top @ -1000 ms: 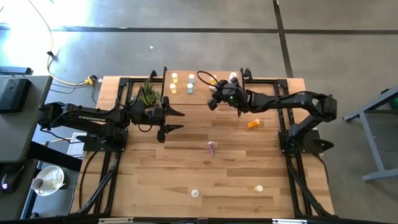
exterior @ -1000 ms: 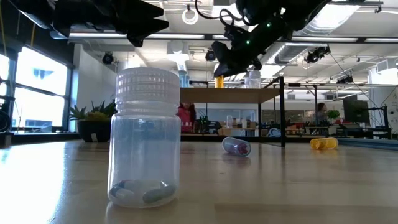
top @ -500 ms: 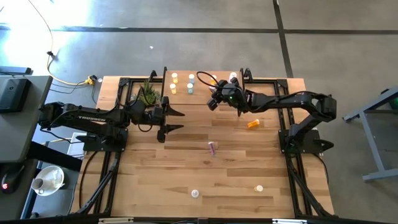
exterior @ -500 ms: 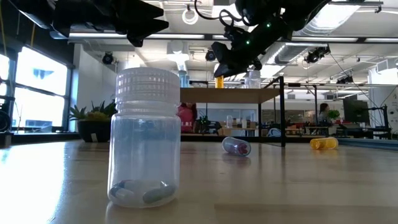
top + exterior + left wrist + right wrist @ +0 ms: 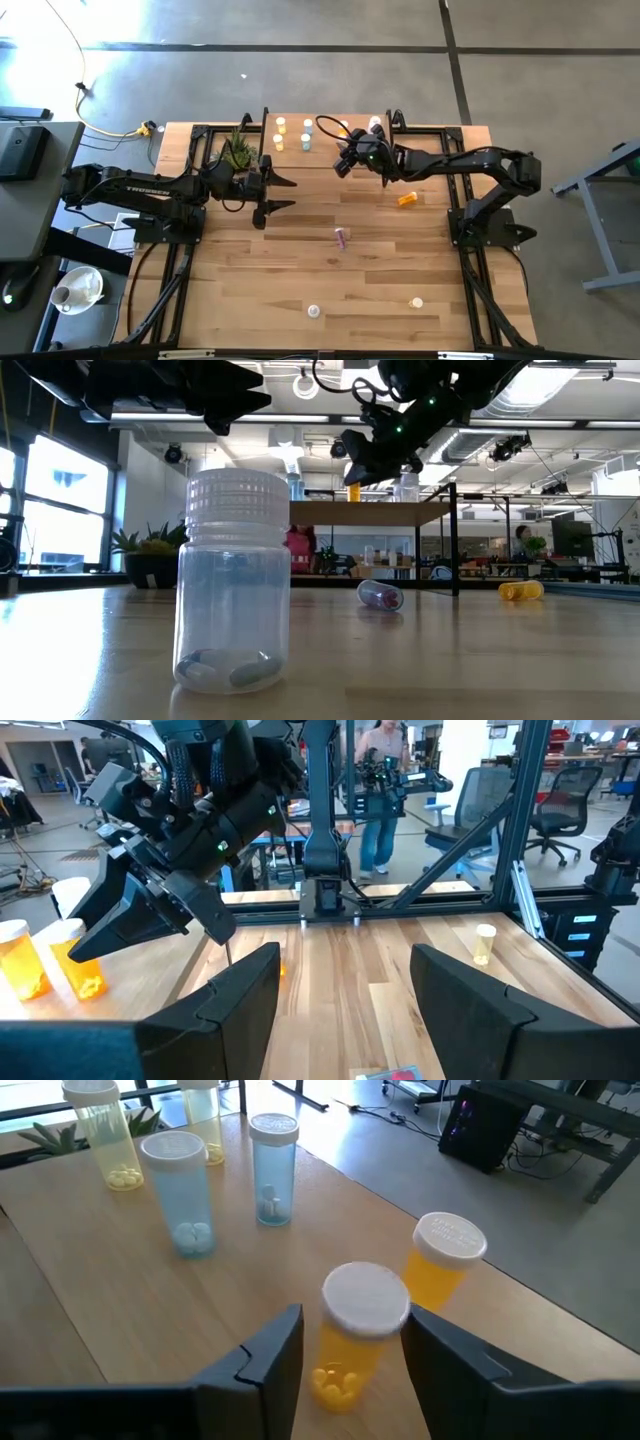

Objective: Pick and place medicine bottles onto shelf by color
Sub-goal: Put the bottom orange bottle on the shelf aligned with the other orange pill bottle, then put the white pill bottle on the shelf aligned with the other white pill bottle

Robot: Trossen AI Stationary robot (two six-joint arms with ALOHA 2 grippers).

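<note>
My right gripper (image 5: 345, 1345) is hovering over the low light-wood shelf on thin black legs (image 5: 322, 132) at the far edge of the wooden table (image 5: 330, 270), its fingers standing apart on either side of an orange cylindrical bottle with a white cap (image 5: 356, 1332), which is standing upright between them, near a second orange bottle (image 5: 442, 1260). I am judging the main risk to be a finger brushing that cap as I am pulling away, tipping the bottle into its neighbour. Two pale blue bottles (image 5: 181, 1192) and yellow ones (image 5: 100, 1130) are standing grouped farther along the shelf. My left gripper (image 5: 345, 995) is waiting with fingers apart over the table's left half. Loose bottles, orange (image 5: 407, 200) and pinkish (image 5: 342, 237), are lying on the table.
</note>
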